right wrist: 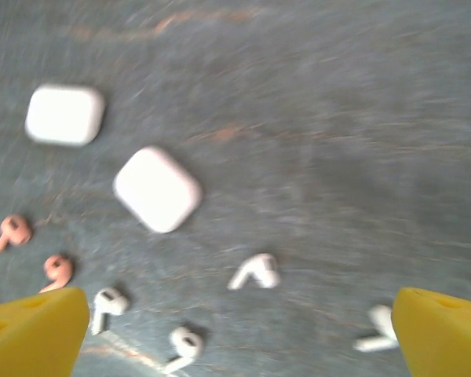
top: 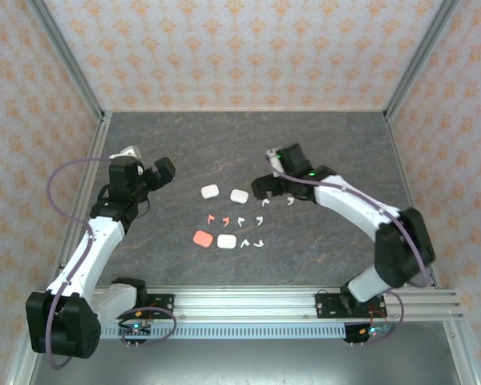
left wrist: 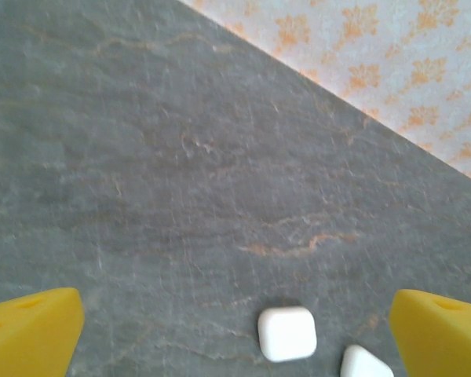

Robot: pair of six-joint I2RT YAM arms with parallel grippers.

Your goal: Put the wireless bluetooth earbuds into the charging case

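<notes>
Four closed charging cases lie mid-table: two white ones (top: 210, 192) (top: 239, 195) in a far row, then a coral case (top: 201, 238) and a white case (top: 227, 241) nearer. Between and beside them lie the earbuds: two coral ones (top: 212, 216) (top: 225, 220) and several white ones, such as a white earbud (top: 265, 203). My left gripper (top: 156, 172) hovers open left of the cases, and its wrist view shows two white cases (left wrist: 287, 333) (left wrist: 366, 364). My right gripper (top: 266, 170) hangs open over a white earbud (right wrist: 255, 272), near a white case (right wrist: 157, 188) and a coral earbud (right wrist: 57, 269).
The dark stone tabletop (top: 224, 144) is ringed by patterned walls and metal posts. A slotted aluminium rail (top: 248, 303) carrying both arm bases runs along the near edge. The left arm's purple cable (top: 60, 180) loops out to the left.
</notes>
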